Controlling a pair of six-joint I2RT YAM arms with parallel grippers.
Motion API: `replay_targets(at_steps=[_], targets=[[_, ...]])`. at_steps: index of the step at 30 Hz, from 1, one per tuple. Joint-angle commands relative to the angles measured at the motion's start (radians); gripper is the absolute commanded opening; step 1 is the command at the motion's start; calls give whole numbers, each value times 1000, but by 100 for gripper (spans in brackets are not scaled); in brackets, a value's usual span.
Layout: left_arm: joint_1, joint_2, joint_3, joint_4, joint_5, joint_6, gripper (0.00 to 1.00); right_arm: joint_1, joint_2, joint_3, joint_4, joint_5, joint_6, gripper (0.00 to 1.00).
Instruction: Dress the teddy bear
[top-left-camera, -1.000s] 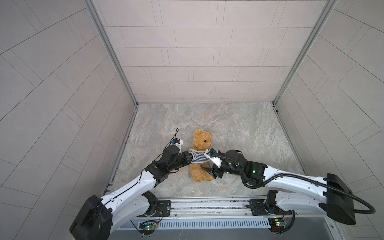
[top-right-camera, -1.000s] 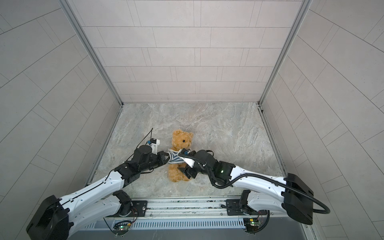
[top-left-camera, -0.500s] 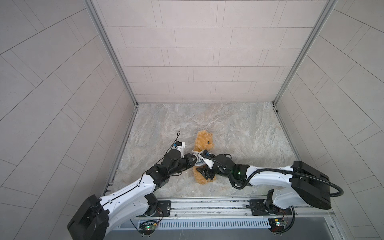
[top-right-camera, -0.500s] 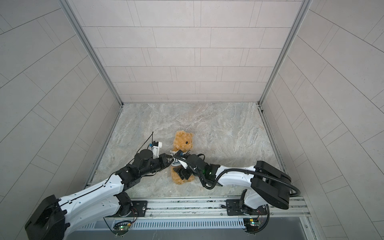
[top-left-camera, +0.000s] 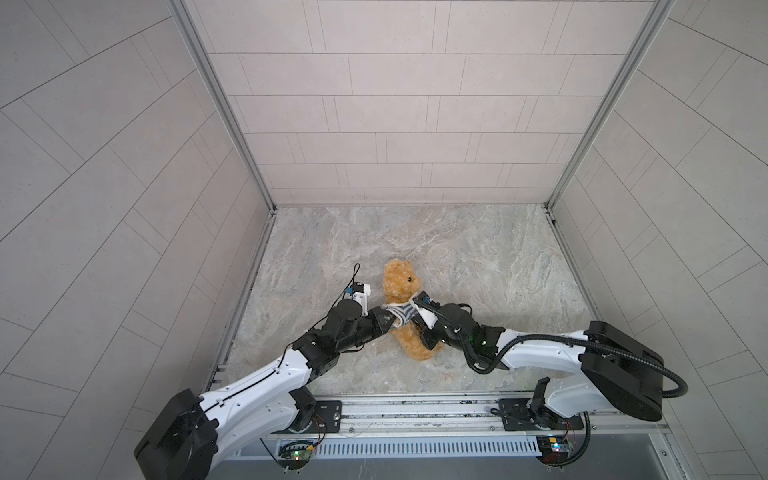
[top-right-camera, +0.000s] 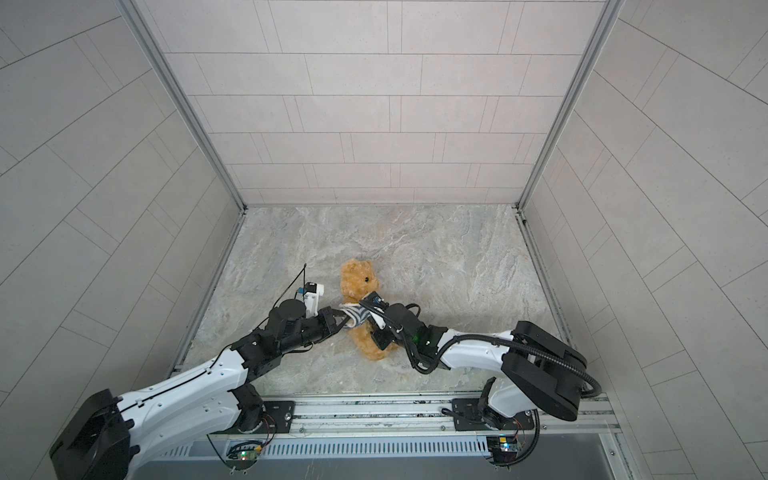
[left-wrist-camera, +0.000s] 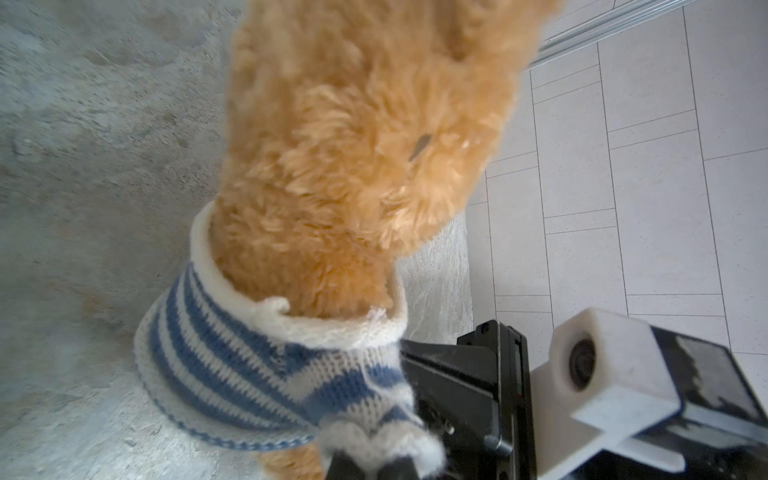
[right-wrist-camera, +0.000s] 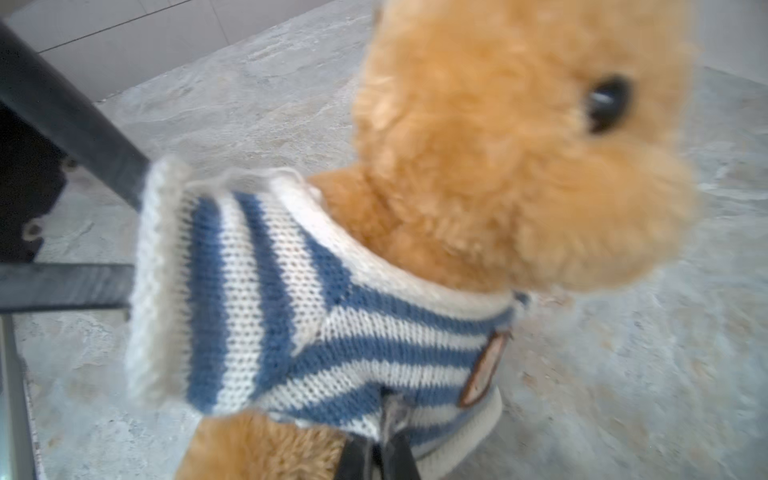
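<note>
The teddy bear (top-left-camera: 400, 281) (top-right-camera: 356, 277) lies on the marbled floor with its head toward the back wall, between my two grippers. A blue-and-white striped shirt (top-left-camera: 400, 312) (top-right-camera: 356, 316) sits round its neck and chest, and its legs are bare. From the left, my left gripper (top-left-camera: 388, 321) (left-wrist-camera: 374, 465) is shut on the shirt's (left-wrist-camera: 232, 365) fuzzy white edge. My right gripper (top-left-camera: 417, 326) (right-wrist-camera: 378, 457) comes in from the right and is shut on a pinch of the shirt (right-wrist-camera: 291, 332) near its brown badge (right-wrist-camera: 484, 370).
Tiled walls (top-left-camera: 124, 249) close in the floor (top-left-camera: 478, 257) on the left, back and right. A metal rail (top-left-camera: 415, 409) with both arm bases runs along the front edge. The right gripper's white camera block (left-wrist-camera: 602, 374) sits close beside the left gripper.
The right gripper was open and has shut on the shirt. The right arm has drawn back toward the right. The bear's head now leans a little to the left.
</note>
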Motion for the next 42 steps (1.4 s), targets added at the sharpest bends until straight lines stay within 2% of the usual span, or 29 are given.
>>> replay_targets(at_steps=[1, 11, 16, 18, 21, 23, 24, 26, 28, 32, 36, 42], targets=[[-6, -18, 10, 15, 16, 17, 0, -40, -55, -25, -88, 74, -31, 0], [-6, -36, -4, -11, 73, 71, 0, -81, -79, -37, -143, 65, -63, 0], [12, -33, -12, -91, 70, 149, 0, -50, -82, -16, -139, -36, -76, 1], [36, -26, -15, -92, 82, 165, 0, -5, -88, 2, -150, -40, -75, 8], [54, -29, -14, -100, 83, 192, 0, 61, -120, 11, -148, -27, -59, 23], [54, -29, -5, -130, 83, 225, 0, 92, -144, 26, -151, -22, -41, 41], [54, -31, -4, -139, 83, 234, 0, 107, -148, 35, -150, -18, -37, 47], [54, -38, -13, -141, 80, 235, 0, 123, -138, 57, -145, -17, -27, 56], [54, -43, -22, -128, 91, 229, 0, 127, -116, 70, -129, -24, -18, 59], [53, -71, -25, -143, 109, 242, 0, 128, -55, 91, -113, -1, -13, 60], [53, -99, -17, -220, 112, 297, 0, 126, -24, 89, -94, 53, -18, 53], [23, -73, 28, -325, 90, 379, 0, 109, 53, 89, -45, 60, -10, 50]])
